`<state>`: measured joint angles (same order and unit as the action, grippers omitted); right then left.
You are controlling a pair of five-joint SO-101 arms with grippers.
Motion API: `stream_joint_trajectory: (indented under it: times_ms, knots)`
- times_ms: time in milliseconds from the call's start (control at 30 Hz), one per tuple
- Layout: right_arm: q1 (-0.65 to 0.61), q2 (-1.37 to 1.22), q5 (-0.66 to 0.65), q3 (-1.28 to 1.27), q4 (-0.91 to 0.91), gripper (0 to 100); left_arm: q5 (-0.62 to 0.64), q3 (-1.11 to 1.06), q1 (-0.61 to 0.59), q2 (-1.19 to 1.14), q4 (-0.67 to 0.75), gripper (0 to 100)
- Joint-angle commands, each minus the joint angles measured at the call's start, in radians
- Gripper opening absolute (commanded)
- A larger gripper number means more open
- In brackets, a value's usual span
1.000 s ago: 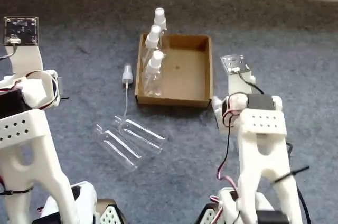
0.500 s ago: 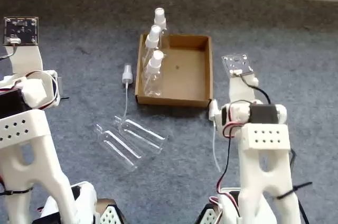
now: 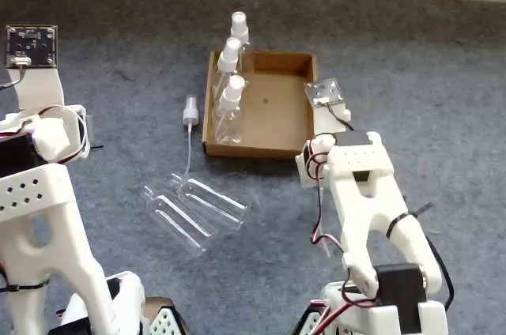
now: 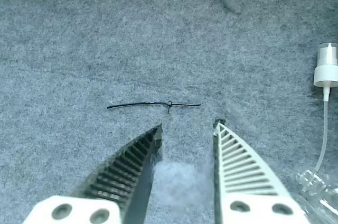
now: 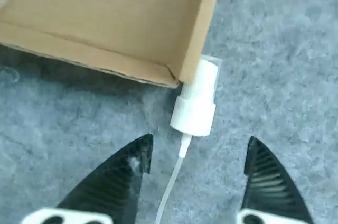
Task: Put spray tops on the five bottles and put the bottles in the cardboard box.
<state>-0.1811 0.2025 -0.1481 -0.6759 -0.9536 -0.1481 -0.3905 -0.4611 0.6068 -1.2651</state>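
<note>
The cardboard box [image 3: 273, 106] [image 5: 105, 18] stands mid-table with three capped bottles [image 3: 231, 102] upright along its left wall. Two bare bottles [image 3: 194, 208] lie on the carpet in front of it. One loose spray top [image 3: 190, 112] [image 4: 327, 65] with its tube lies left of the box. Another spray top [image 5: 195, 102] lies against the box's near right corner, its tube running down between the fingers of my open right gripper [image 5: 198, 140]. The right arm [image 3: 352, 165] hangs over that corner. My left gripper [image 4: 187, 126] is open over bare carpet at the far left.
A black zip tie [image 4: 153, 105] lies on the carpet just ahead of the left gripper. The left arm [image 3: 39, 145] stands at the table's left edge. Grey carpet covers the whole table; the box's right half holds nothing.
The right arm has swung left toward the box's near right corner. The left arm, the bottles and the box have stayed put.
</note>
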Motion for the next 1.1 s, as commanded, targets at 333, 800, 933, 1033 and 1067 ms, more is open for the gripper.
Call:
stream_joint_trajectory:
  times_ms: [333, 800, 933, 1033, 1067]
  knots:
    - [-0.002, -0.025, 0.006, -0.010, 0.199, 23.8, -0.003, -0.016, -0.013, 0.021, 0.018, 15]
    - [-0.002, -0.025, 0.006, -0.114, 0.312, 23.8, -0.005, -0.030, -0.013, 0.022, 0.018, 15]
    - [-0.002, -0.025, 0.006, -0.116, 0.314, 23.8, -0.003, -0.030, -0.013, 0.022, 0.017, 15]
    - [-0.002, -0.025, 0.006, -0.116, 0.314, 23.8, -0.003, -0.030, -0.013, 0.022, 0.015, 15]
    - [-0.002, -0.025, 0.006, -0.116, 0.314, 23.8, -0.003, -0.030, -0.013, 0.022, 0.015, 15]
